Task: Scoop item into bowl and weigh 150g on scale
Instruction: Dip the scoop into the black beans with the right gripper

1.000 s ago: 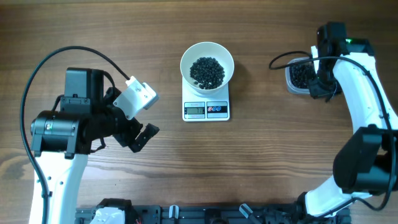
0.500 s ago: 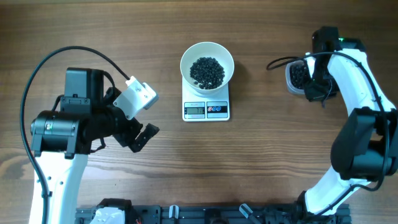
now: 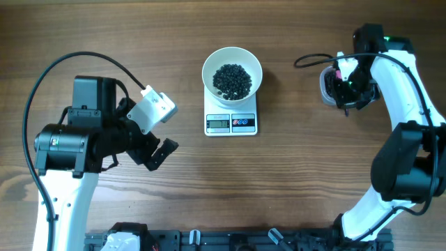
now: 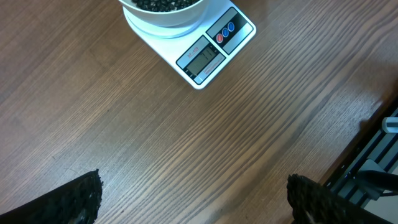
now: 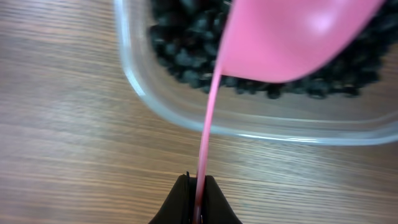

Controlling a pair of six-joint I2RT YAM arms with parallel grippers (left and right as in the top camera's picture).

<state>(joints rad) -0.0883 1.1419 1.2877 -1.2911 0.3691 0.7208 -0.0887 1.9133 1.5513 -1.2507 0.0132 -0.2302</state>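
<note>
Heap of black beans (image 3: 232, 80) sits in the white bowl (image 3: 211, 63). The bowl stands on the scale (image 3: 231, 123) at mid-table, with the display and three buttons toward the near edge; the reading is too small to make out. Far right on the wooden table (image 3: 293, 174), well apart from the scale, is a clear tub (image 5: 134, 74) holding more of the same beans. A pink scoop (image 5: 292, 37) is over the tub, its head above the beans; contact with them cannot be told. Its thin handle runs back across the tub wall. The handle's end is pinched in the right gripper (image 5: 196, 190), jaws closed tight on it. To the left of the scale, the left gripper (image 4: 196, 199) hangs over bare wood, jaws spread wide, nothing between them.
</note>
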